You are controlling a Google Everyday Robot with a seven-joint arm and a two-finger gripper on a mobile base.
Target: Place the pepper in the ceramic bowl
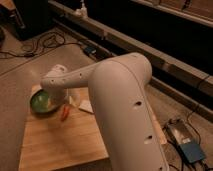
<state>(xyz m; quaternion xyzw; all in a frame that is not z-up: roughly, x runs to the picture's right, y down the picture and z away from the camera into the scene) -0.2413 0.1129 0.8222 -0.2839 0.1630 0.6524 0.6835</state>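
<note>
The green ceramic bowl [41, 103] sits at the wooden table's far left corner, partly covered by my arm's wrist. The small orange-red pepper [65, 112] lies on the wood just right of the bowl, outside its rim. My gripper [70, 98] hangs from the white wrist directly above the pepper and the bowl's right edge. Nothing can be made out in its grasp.
A small beige block [85, 106] lies right of the pepper. My bulky white arm [125, 110] hides the right half of the wooden table [60, 142]. Cables run over the floor at the back left, and a blue device [187, 145] lies at the right.
</note>
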